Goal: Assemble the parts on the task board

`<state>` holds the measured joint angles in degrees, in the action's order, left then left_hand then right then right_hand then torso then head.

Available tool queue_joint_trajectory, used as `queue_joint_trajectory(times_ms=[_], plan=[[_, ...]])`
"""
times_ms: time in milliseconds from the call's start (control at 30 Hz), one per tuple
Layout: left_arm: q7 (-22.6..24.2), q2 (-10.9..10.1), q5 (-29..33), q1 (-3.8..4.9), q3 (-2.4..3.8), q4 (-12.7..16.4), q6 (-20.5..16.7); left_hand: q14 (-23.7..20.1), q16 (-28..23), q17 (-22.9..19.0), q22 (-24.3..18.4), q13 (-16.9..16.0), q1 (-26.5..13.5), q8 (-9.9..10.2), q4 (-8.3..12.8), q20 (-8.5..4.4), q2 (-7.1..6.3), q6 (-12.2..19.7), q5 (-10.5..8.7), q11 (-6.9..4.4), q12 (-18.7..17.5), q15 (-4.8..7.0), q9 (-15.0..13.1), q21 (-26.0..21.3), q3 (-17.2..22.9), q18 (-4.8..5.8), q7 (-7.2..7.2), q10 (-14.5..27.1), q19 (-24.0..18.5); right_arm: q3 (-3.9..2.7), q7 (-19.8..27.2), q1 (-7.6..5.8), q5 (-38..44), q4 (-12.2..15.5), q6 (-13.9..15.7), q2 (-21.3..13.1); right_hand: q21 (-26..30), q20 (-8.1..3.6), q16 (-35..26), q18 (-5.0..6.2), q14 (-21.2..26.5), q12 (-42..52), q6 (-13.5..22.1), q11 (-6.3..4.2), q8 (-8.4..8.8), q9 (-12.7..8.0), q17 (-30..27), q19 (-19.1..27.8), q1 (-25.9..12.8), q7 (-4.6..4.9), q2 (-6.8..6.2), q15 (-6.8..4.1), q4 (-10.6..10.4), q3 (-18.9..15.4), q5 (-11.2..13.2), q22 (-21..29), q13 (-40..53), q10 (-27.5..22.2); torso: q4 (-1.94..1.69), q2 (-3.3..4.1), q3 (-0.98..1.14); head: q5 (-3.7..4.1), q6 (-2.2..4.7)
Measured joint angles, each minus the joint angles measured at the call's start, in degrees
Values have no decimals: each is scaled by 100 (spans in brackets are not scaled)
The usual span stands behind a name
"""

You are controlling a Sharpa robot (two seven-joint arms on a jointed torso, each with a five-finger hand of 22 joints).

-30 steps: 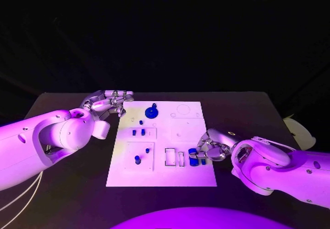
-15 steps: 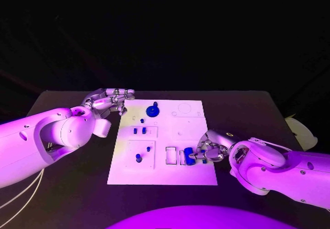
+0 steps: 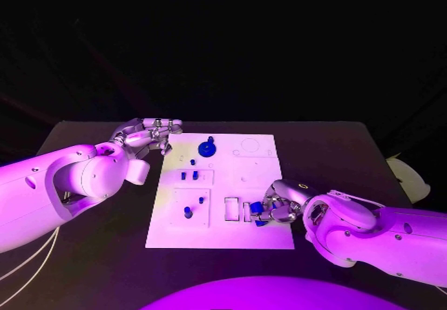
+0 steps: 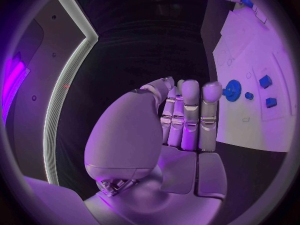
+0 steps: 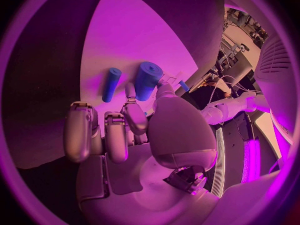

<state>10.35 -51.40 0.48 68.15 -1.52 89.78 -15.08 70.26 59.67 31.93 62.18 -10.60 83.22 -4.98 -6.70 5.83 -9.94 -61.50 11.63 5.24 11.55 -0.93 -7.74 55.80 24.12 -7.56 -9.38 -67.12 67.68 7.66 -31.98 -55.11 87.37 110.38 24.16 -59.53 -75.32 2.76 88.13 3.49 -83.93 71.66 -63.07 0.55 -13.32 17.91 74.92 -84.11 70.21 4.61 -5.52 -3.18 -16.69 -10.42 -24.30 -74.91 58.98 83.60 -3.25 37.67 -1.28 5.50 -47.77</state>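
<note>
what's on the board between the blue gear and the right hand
In the head view, a few empty outlines lie between the blue gear and the right hand; otherwise bare white board.

Black table (image 3: 93, 245), dark backdrop behind, bright light strip (image 4: 62, 90) along a wall

Left hand (image 3: 149, 137) curled empty; right hand (image 3: 278, 205) pinching.

A black table (image 3: 335, 148) lies beneath everything, dark backdrop behind.
</note>
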Motion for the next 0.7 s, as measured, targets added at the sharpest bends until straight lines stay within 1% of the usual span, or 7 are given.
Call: queue_joint_trajectory(times_ms=[133,167,200,233,467,567,700], plan=[[-4,-1,-3,0,0,1,8,0,0,0,0,0,0,0,0,0,0,0,0,0,0,0,0,-22,0,0,0,0,0,-7,-1,21,42,-34,40,31,0,0,0,0,0,178,-32,0,-13,2,0,0,-1,10,0,0,0,0,0,0,0,0,-1,-1,-1,1,-4],[-6,-1,-4,0,0,1,11,0,0,0,0,0,0,0,0,0,0,0,0,0,0,0,0,-22,0,0,0,0,0,-8,-2,25,54,-44,53,39,0,0,0,0,0,573,-38,-1,-12,4,0,0,-3,5,2,0,0,0,1,0,312,2,-1,-1,-2,3,-5],[-6,-2,-4,0,0,1,13,0,0,0,0,0,0,0,0,0,0,0,0,0,0,0,0,-22,0,0,0,0,0,-8,-2,28,61,-49,61,44,0,0,-1,0,0,882,-39,-82,-12,9,0,0,-18,4,17,0,0,0,1,0,1163,84,-2,-2,-2,4,-5],[-7,-2,-5,0,0,2,15,0,0,0,0,0,0,0,0,0,0,0,0,0,0,0,0,-22,0,0,0,0,0,-8,-2,30,68,-55,68,48,0,0,-1,0,0,937,-40,-79,-12,12,0,0,-24,2,23,0,0,-1,2,0,1468,80,-3,-2,-2,4,-5],[-16,-7,-9,0,0,5,25,0,0,0,-8,1,0,0,0,0,0,21,0,0,0,0,0,-22,0,0,-21,0,0,-9,-2,36,118,-83,87,72,0,0,-1,0,-2,937,-48,-58,-12,69,-1,0,-20,-6,23,-2,10,10,3,-4,1598,59,-3,-3,-3,4,-2],[-20,-7,-11,0,0,10,30,0,0,0,-8,1,0,0,0,0,0,21,0,0,0,0,-1,-21,0,0,-21,0,0,-17,-3,34,142,-98,85,82,0,0,-1,0,-22,937,-47,-58,-7,69,-1,0,127,-5,14,-22,39,40,-21,-4,1598,59,-2,-3,-3,10,-3],[-30,-10,-14,0,0,14,41,0,0,1,-7,1,0,0,0,0,0,21,0,0,0,0,-1,-21,0,0,-21,0,0,-23,-12,29,225,-94,120,89,-50,0,43,0,0,955,-53,-49,70,68,-1,0,589,-12,32,-42,83,34,-213,-4,1598,29,-2,-3,-4,16,-4]])
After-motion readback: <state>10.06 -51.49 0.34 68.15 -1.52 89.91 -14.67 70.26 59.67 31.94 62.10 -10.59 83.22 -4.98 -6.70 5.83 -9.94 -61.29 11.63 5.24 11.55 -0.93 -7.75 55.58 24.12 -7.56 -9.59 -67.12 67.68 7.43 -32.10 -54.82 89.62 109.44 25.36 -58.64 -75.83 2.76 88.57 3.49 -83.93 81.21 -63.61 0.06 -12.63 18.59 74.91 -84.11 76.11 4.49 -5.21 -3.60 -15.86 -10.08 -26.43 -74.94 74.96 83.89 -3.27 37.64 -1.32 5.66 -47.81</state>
